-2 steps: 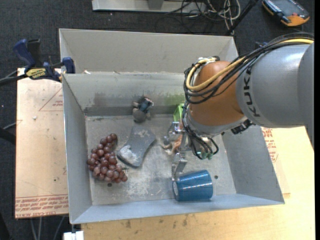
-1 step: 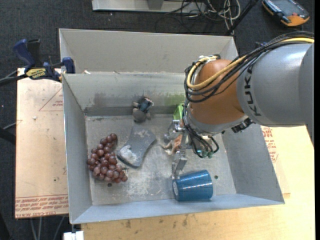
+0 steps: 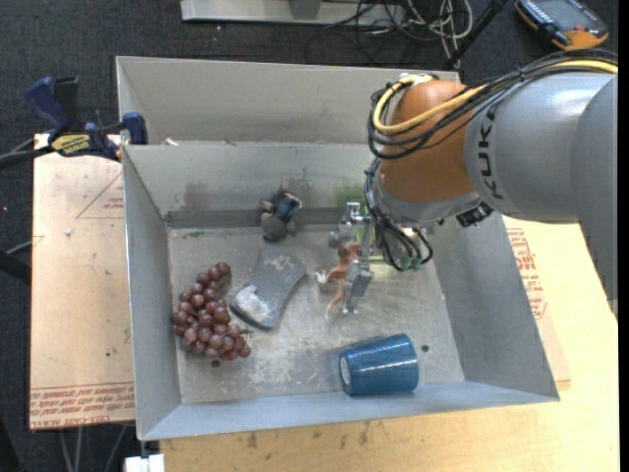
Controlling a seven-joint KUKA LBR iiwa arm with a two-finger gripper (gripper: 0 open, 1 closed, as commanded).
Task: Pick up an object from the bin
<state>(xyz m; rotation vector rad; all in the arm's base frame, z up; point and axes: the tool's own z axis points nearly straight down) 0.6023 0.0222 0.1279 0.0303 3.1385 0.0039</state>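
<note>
Fingers (image 3: 360, 285) look spread a little with a small orange-brown and white toy animal at them, though their tips are small and hard to read against the scuffed floor. They belong to the gripper (image 3: 346, 298), which is down at the toy, just right of the middle of the grey metal bin (image 3: 147, 264).

Something green lies just behind and right of the gripper, partly hidden by the arm. On its left, close by but not touching, a flat grey slab with rounded corners (image 3: 267, 291) lies tilted across the floor. Left of the slab and touching its lower end is a bunch of dark red grapes (image 3: 208, 313), near the left wall. A blue cup (image 3: 380, 364) lies on its side by the front wall, apart from the gripper. A small dark thing with a blue patch (image 3: 280, 212) sits against the rear wall.
</note>
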